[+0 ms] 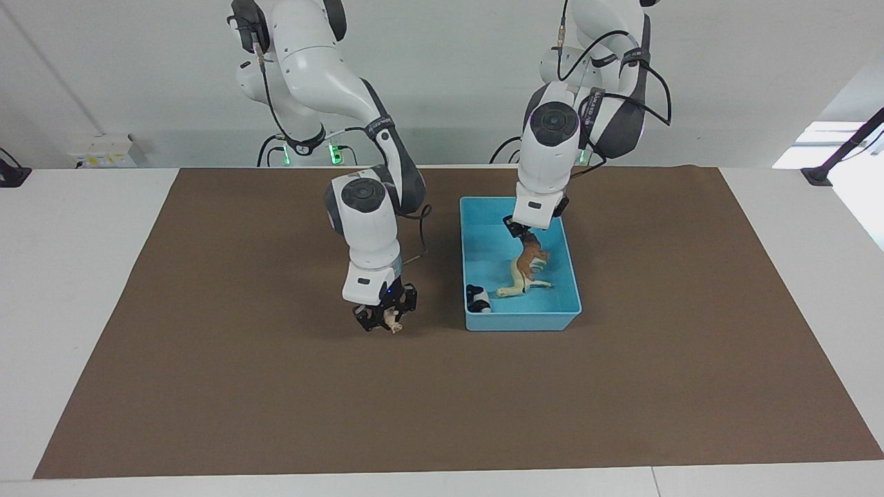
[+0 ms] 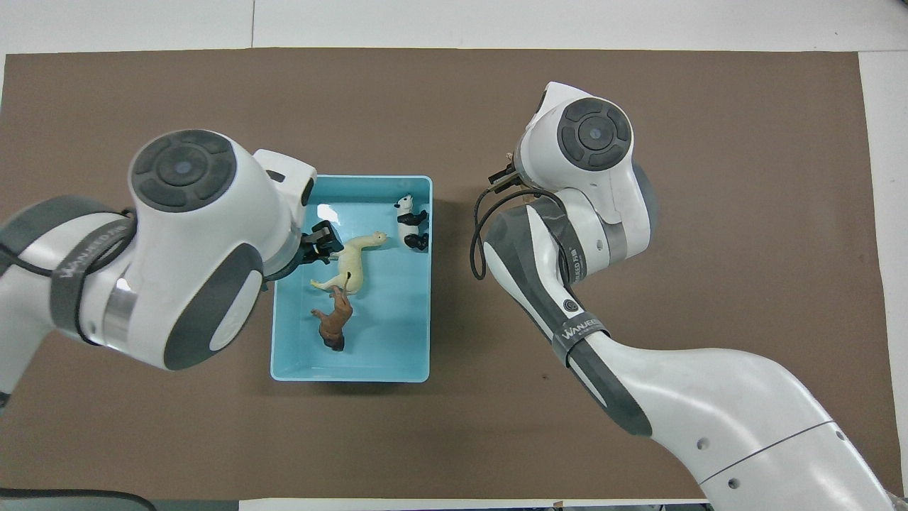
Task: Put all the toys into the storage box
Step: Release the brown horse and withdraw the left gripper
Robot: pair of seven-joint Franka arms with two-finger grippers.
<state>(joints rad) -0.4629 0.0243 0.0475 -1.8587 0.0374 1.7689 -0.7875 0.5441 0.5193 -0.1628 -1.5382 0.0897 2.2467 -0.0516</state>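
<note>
Toys, four: white horse [image 2: 351,261], panda [image 2: 410,221] and brown lion [image 2: 333,323] inside the blue storage box [image 2: 418,312]; tiger [image 1: 394,322] clamped in the right gripper [image 1: 384,320] above the brown mat [image 1: 242,386]. Left gripper [image 1: 519,231] over the box, fingers apart, just above the lion. Arm band reads "WANJEED". White table [image 1: 76,228], pale wall [image 1: 449,69].

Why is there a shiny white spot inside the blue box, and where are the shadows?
Overhead view: the white spot is glare from a lamp on the storage box's glossy floor, near the horse. Facing view: no such glare shows; soft dark shadows lie on the brown mat beside the box and under the right arm's tool.
</note>
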